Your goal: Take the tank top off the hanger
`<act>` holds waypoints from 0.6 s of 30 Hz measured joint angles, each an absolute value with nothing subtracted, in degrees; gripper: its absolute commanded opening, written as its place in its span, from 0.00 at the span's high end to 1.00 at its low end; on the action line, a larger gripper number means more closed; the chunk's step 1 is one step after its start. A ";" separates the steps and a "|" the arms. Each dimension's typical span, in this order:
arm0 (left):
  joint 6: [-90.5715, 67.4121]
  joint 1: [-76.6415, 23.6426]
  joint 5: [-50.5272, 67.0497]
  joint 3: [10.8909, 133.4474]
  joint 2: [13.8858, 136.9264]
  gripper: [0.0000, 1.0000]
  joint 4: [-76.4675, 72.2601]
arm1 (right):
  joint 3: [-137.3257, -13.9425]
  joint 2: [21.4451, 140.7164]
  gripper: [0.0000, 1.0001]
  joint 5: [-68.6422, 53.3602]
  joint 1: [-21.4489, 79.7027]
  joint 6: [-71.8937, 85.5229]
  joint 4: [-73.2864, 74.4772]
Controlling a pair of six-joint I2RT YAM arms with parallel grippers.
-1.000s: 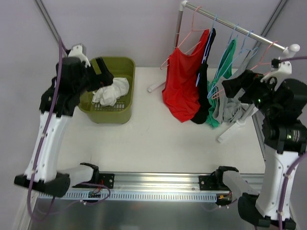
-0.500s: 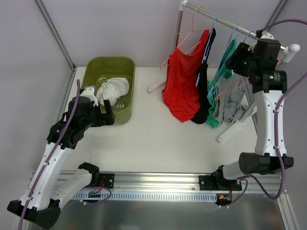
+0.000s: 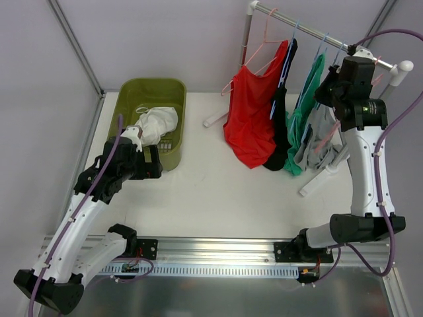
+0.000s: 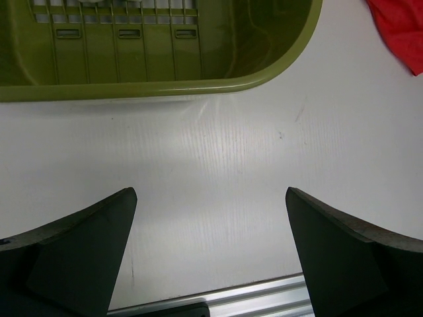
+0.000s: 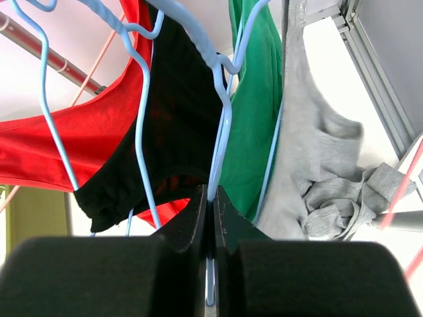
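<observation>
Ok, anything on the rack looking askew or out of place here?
The grey tank top at the rack's right end looks odd: it sags in a crumpled bunch, while the red top, black top and green top hang flat. Nothing else stands out.

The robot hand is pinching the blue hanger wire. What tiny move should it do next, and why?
Probably a small lift, to raise the hook off the rail. The right gripper is shut on the light blue hanger wire beside the green tank top. The hangers are hooked over that rail, so this one likely must come up first.
</observation>
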State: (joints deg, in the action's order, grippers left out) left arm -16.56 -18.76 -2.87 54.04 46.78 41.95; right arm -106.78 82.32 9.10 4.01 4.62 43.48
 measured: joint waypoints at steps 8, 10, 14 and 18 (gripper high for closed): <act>-15.99 -18.76 -1.41 54.00 47.24 0.01 41.63 | -106.15 80.09 1.00 8.73 4.01 5.28 43.09; -15.92 -18.76 -1.34 53.93 47.24 0.01 41.41 | -106.04 79.42 1.00 8.47 4.01 5.54 43.03; -15.84 -18.76 -1.23 53.93 47.24 0.01 41.19 | -105.95 77.36 1.00 7.42 4.01 6.04 42.83; -15.84 -18.76 -0.89 53.84 47.18 0.01 41.15 | -104.71 73.58 1.00 5.50 4.01 6.57 42.59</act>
State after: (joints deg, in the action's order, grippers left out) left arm -15.84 -18.76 -0.89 53.84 47.18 41.15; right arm -104.71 73.58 5.50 4.01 6.57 42.59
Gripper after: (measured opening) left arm 0.985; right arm 0.040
